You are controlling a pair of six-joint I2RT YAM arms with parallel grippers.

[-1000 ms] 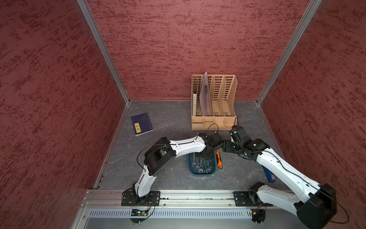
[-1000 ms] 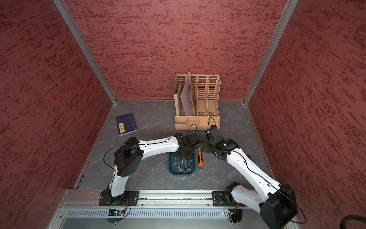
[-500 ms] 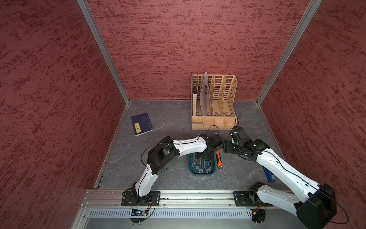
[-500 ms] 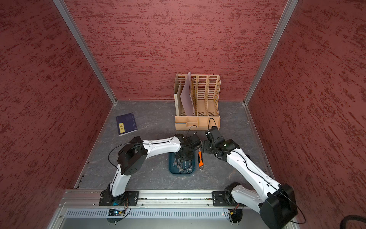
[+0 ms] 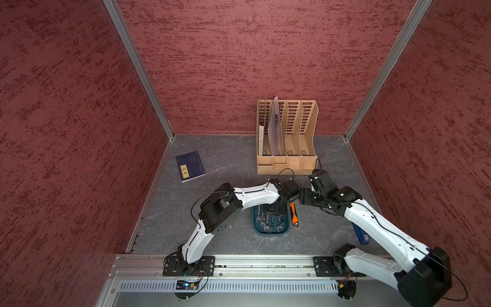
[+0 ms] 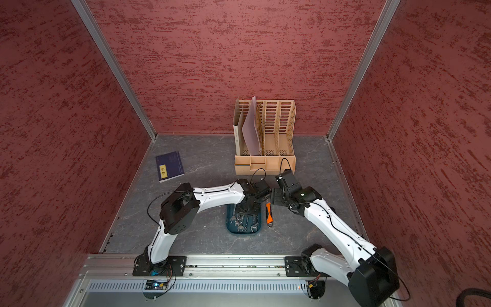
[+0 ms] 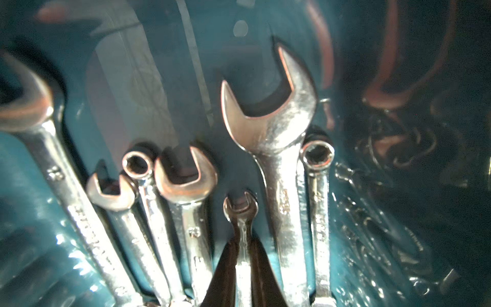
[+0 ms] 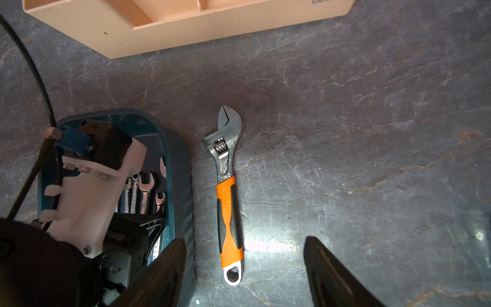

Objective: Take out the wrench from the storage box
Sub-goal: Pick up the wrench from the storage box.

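Observation:
The storage box point(image 5: 271, 232) point(image 6: 244, 233) is a shallow dark teal tray in the middle of the floor, holding several silver wrenches side by side. My left gripper point(image 7: 243, 265) reaches down into it. Its dark fingers point(image 7: 225, 265) are shut on the shaft of the smallest wrench point(image 7: 240, 210), which lies among the others. An orange-handled adjustable wrench point(image 8: 228, 212) point(image 5: 293, 216) lies on the floor right beside the box's wall point(image 8: 180, 186). My right gripper point(image 8: 243, 240) hovers open above that wrench's handle end, holding nothing.
A tall tan file organizer point(image 5: 287, 162) with papers stands just behind the arms. A dark blue notebook point(image 5: 190, 166) lies at the back left. A blue object point(image 5: 360, 235) sits by the right wall under my right arm. Red walls enclose the grey floor.
The left arm's elbow has shifted slightly to the right while its gripper stays down in the storage box. The right arm has not visibly moved.

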